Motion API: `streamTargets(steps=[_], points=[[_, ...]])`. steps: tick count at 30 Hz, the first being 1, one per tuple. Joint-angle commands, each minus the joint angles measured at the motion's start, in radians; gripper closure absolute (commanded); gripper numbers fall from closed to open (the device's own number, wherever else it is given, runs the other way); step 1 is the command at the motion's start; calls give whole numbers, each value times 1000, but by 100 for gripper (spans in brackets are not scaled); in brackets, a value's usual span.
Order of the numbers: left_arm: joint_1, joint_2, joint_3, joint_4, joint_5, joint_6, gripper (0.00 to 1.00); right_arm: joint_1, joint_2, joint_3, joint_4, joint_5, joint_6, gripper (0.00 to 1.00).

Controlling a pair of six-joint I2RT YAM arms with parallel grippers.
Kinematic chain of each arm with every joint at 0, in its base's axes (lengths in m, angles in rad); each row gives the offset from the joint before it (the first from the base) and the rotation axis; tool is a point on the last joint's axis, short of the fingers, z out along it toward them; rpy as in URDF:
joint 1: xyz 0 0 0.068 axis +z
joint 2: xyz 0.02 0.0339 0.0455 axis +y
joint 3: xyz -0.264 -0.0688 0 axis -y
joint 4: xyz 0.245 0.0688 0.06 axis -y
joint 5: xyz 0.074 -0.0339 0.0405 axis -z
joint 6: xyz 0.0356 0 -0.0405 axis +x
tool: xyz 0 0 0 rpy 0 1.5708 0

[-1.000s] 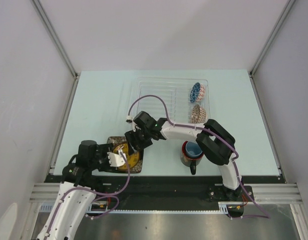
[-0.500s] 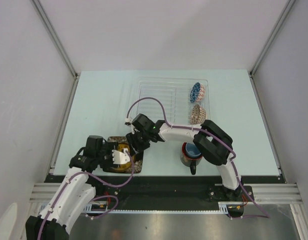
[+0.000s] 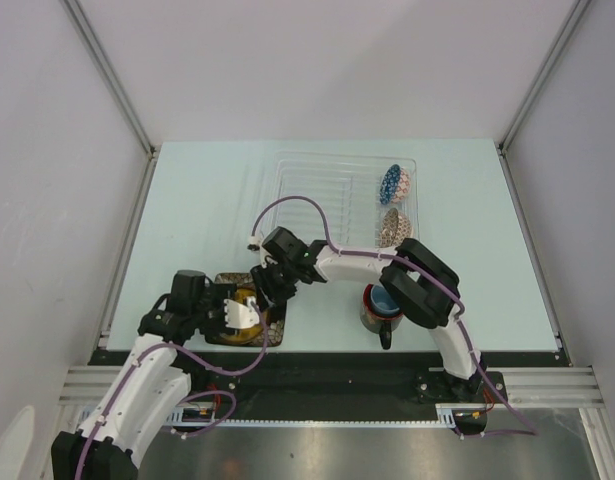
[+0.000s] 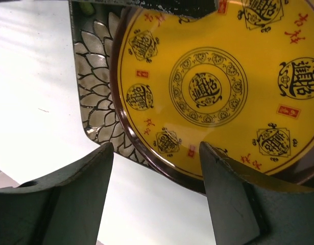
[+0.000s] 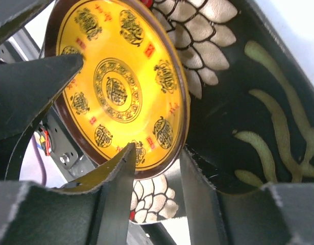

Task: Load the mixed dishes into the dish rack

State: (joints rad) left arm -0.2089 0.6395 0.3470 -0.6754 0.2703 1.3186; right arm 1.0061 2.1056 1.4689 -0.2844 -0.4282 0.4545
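The yellow plate [image 5: 116, 92] lies face up on the black plate [image 5: 233, 102], and the pair sits close to the table's [image 3: 197, 220] near edge, toward its left corner. Both look like glazed ceramic: stiff, slick and apt to chip if knocked. The yellow one is probably light enough for a one-sided pinch. Its face is flat and glossy, so the raised rim seems the only place to take hold. The right gripper [image 5: 157, 151] straddles that rim, one finger over the yellow face and the other outside it, above the black plate's floral border. The gap is narrow, but I cannot tell whether the pads are pressing yet. The left gripper [image 4: 155, 148] is spread wide and holds nothing, low at the stack's left side with the plates' edges between its fingers. A hold on so little rim could slip or let the plate swing, so a slow lift seems wise. The two grippers are crowded over the stack, so the left one would need to give way. The rack [image 3: 317, 180] sits toward the far edge, right of centre. The blue-white bowl [image 3: 392, 183] and speckled bowl [image 3: 392, 228] stand in its right side, and its left slots show nothing in them. The mug [image 3: 377, 318], with the cup [image 3: 386, 298] inside, stands by the near edge to the right of the stack, off the line to those slots.
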Motion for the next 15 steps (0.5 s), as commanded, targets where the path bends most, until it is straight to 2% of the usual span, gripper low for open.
streamTargets(steps=[1, 2, 4, 5, 6, 7, 15], points=[[9, -20, -11, -46, 47, 42, 27, -1, 63, 63, -12, -30, 30, 59], [9, -21, -13, -46, 49, 41, 27, 3, 71, 76, -13, -30, 29, 61], [9, -26, -19, -41, 52, 36, 27, 6, 80, 90, -24, -30, 27, 73], [9, -26, -19, -39, 53, 33, 27, 6, 93, 105, -30, -30, 27, 82], [9, -24, -19, -38, 52, 30, 27, 6, 97, 108, -39, -30, 29, 95], [9, -21, -19, -35, 55, 25, 27, 8, 102, 111, -45, -27, 27, 98], [11, -11, 55, 22, 56, -71, 27, 14, 59, 107, -85, 49, 0, 100]])
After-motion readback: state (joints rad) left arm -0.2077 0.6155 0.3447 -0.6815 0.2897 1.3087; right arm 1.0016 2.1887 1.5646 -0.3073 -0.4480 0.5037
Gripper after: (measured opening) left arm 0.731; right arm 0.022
